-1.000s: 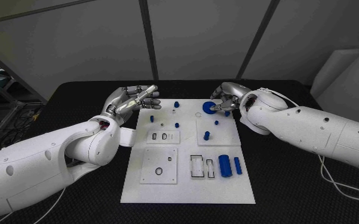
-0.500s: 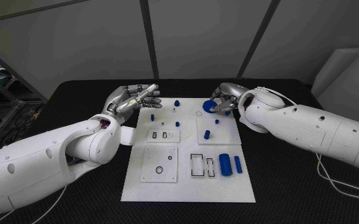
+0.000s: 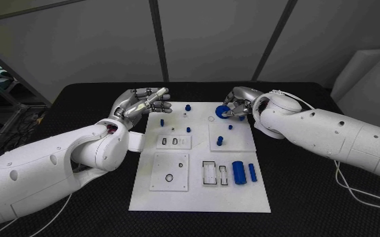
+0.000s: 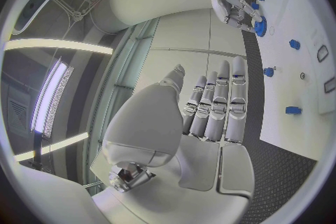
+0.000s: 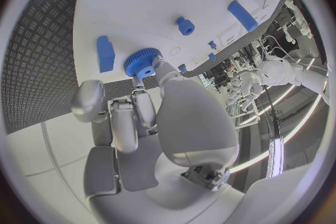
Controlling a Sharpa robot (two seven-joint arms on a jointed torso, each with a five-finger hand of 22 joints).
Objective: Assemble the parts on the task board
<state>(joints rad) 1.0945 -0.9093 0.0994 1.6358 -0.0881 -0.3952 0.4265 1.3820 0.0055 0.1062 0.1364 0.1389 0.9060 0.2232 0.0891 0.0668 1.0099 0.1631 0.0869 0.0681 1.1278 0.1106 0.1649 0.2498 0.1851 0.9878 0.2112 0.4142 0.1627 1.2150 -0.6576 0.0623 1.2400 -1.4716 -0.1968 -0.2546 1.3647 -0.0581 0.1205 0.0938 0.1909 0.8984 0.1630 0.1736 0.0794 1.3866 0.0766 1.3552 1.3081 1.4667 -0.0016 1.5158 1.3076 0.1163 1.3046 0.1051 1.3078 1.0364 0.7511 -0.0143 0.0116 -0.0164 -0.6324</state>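
Head view: our right robot hand (image 3: pixel 236 105) pinches the gear (image 3: pixel 222 111) over the board's (image 3: pixel 198 193) far right corner, likely to seat it. Left robot hand (image 3: pixel 143 104) idles off the board's far left corner, fingers together, empty.

Left wrist view: left fingers (image 4: pixel 218 102) straight, nothing held.

Right wrist view: gear (image 5: pixel 143 63) at the fingertips (image 5: pixel 144 99), just above the board.

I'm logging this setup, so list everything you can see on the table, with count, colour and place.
Table: one, black, under everything.
Task board: one, white, middle of the table, between the arms.
Gear: one, blue, at the board's far right corner, held in the right hand's fingers.
Cylinder: one, blue, lying on the board's near right part.
Bar: one, blue, lying just right of the cylinder.
Small pegs: several, blue, scattered over the board's far half; exact count unclear.
Left hand: one, silver, raised beside the board's far left corner, holding nothing.
Right hand: one, silver, at the far right corner, gripping the gear.
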